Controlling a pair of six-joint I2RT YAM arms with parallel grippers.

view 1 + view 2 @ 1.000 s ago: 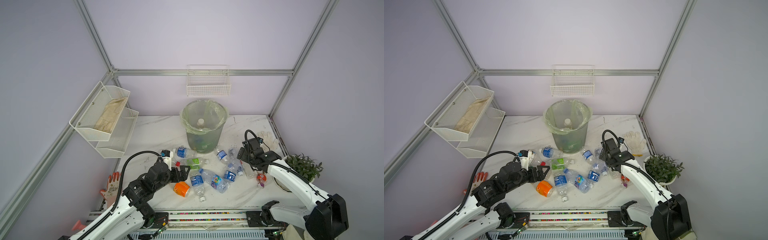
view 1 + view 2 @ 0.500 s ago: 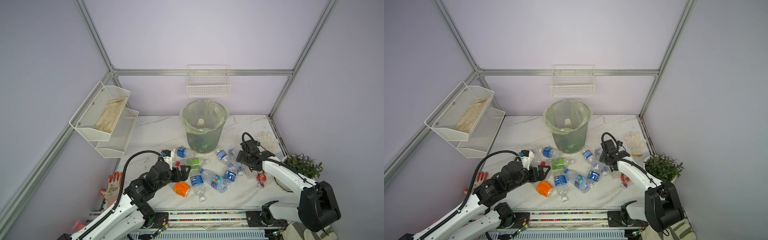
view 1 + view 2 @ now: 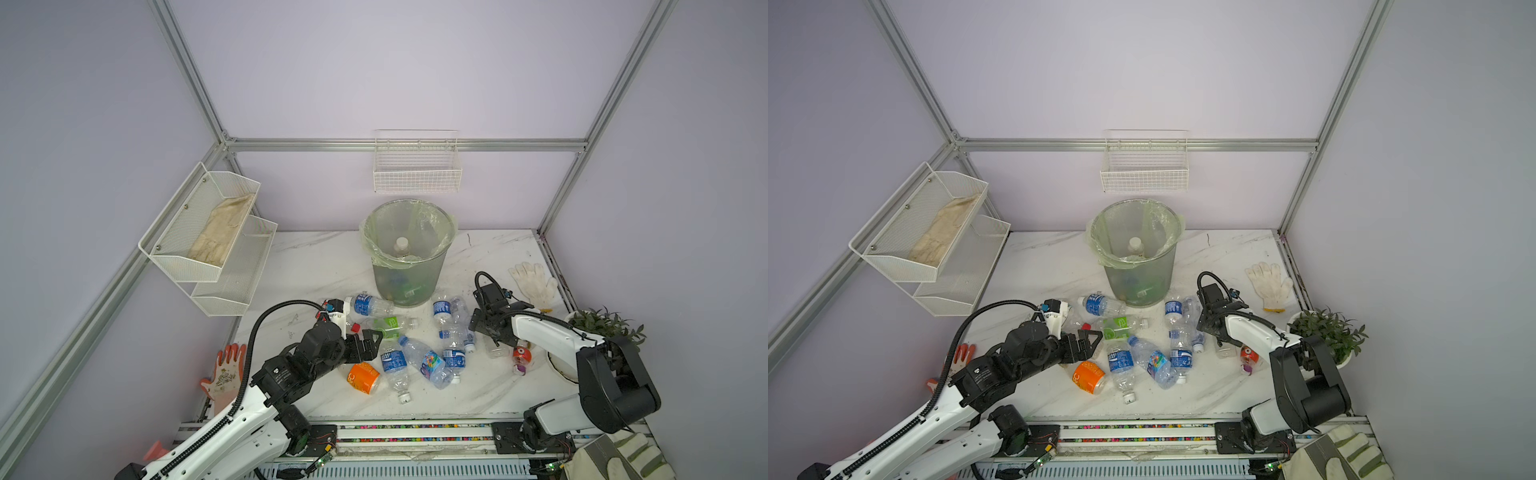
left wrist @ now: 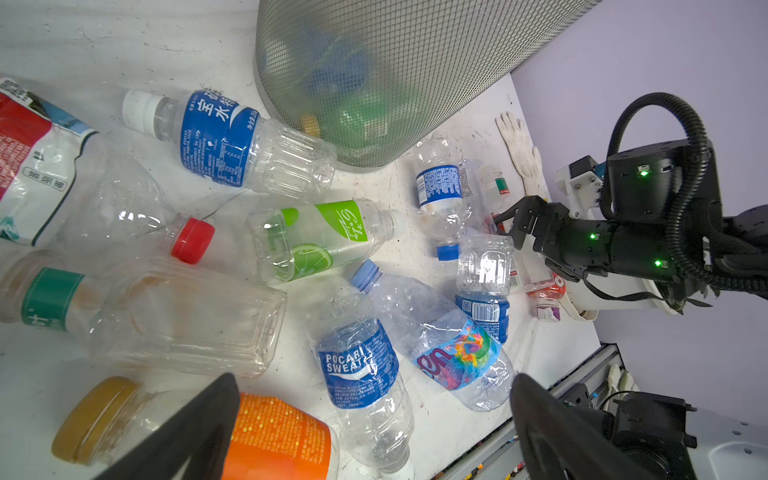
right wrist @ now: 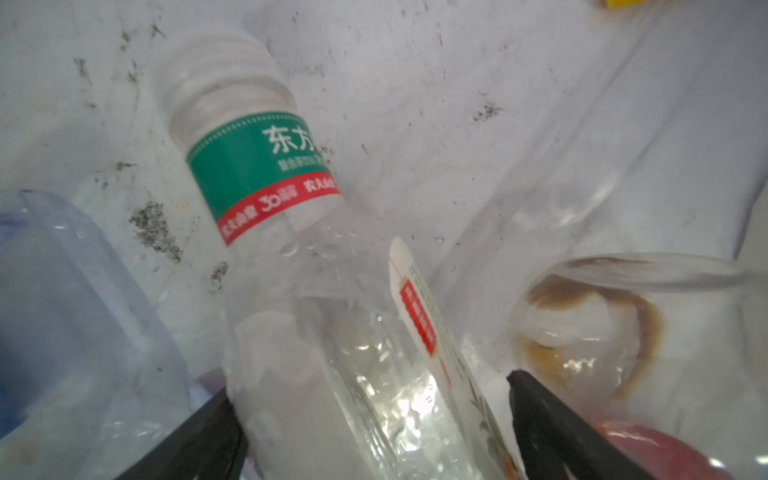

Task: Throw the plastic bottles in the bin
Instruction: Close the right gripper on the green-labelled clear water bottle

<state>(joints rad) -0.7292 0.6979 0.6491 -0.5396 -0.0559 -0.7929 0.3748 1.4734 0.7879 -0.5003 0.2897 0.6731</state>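
glossy clear plastic bottles (image 3: 392,361), grey metal mesh bin (image 3: 409,282), scuffed matt marble-look tabletop (image 3: 316,266)

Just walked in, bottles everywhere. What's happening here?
Two robot arms are clearing plastic bottles from the table into the mesh bin. Some already lie inside; about a dozen are scattered before it. The right gripper, open, straddles a clear bottle with a green neck label. The left gripper, open and empty, hovers by the orange-labelled bottle.

bin (image 3: 409,286): grey mesh | liner (image 3: 369,248): pale green | table (image 3: 316,266): white, grey-veined | squat bottle (image 3: 363,377): orange label
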